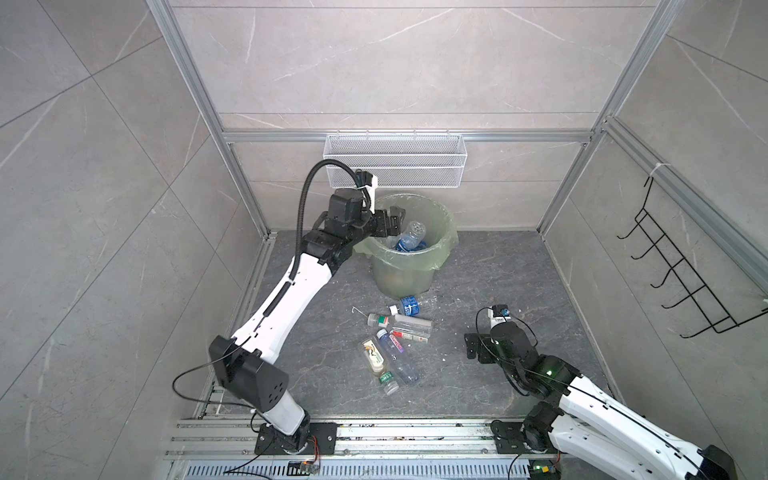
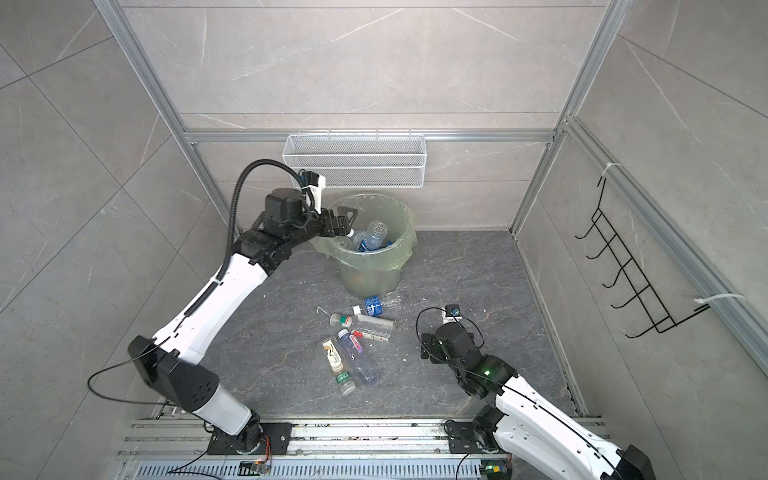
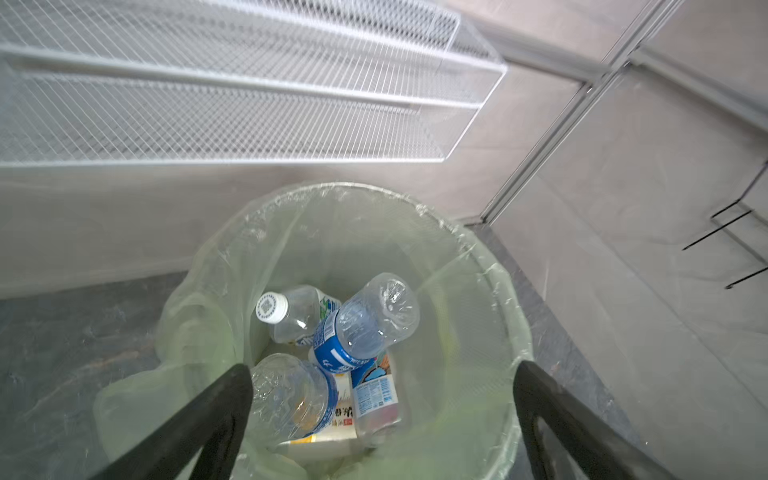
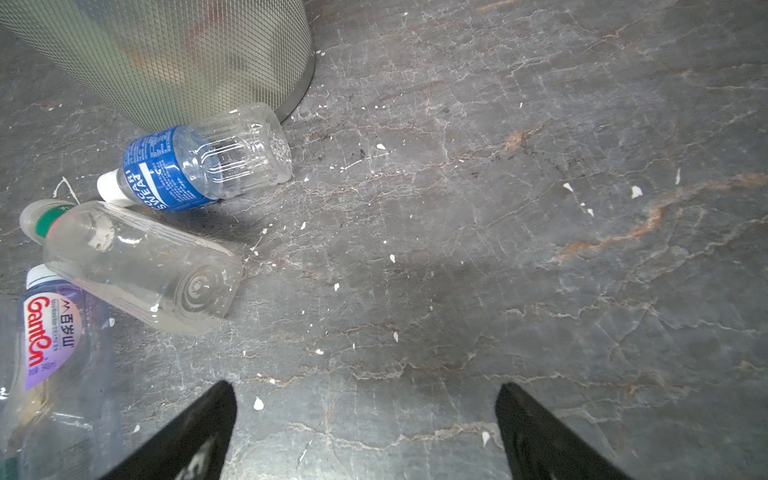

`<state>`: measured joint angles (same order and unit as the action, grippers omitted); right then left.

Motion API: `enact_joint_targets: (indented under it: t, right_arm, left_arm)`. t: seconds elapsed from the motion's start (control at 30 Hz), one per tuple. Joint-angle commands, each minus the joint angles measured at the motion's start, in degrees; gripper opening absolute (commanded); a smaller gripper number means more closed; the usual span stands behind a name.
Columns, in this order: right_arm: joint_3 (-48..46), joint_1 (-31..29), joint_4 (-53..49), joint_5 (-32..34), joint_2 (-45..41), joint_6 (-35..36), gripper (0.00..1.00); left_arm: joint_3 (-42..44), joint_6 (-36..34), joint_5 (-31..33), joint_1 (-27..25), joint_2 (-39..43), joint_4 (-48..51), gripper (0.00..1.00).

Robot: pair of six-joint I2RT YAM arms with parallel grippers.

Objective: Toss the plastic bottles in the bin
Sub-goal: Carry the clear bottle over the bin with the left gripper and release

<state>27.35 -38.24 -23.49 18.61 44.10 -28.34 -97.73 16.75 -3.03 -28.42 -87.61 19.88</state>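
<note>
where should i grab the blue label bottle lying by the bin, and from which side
Take the blue label bottle across its label band, straight down from above, jaws across its width. It lies flat on the floor, its clear base end close to the bin, so there is likely more finger room at the label. The open right gripper is nearest.

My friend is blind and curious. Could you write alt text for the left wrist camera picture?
The open, empty left gripper hangs above the round, green-lined bin, where several plastic bottles lie, a blue-labelled bottle on top. A white wire mesh basket is mounted on the wall behind it.
</note>
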Motion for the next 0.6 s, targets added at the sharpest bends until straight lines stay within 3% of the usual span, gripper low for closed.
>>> enact_joint_targets:
  t: [0.0,0.2,0.57]
  right_arm:
    - [0.16,-0.39,1.15,-0.97,0.35,0.51,0.99]
    - [1.85,-3.74,2.09,-0.35,2.72,1.74,0.96]
    - [11.66,-14.75,4.46,2.44,17.65,4.52,0.94]
  left_arm:
    - [3.93,0.34,1.03,0.21,7.31,-5.38,1.00]
    - [14.69,0.85,3.13,0.29,15.29,-5.59,1.00]
    - [33.61,2.73,6.64,0.28,26.47,-5.46,1.00]
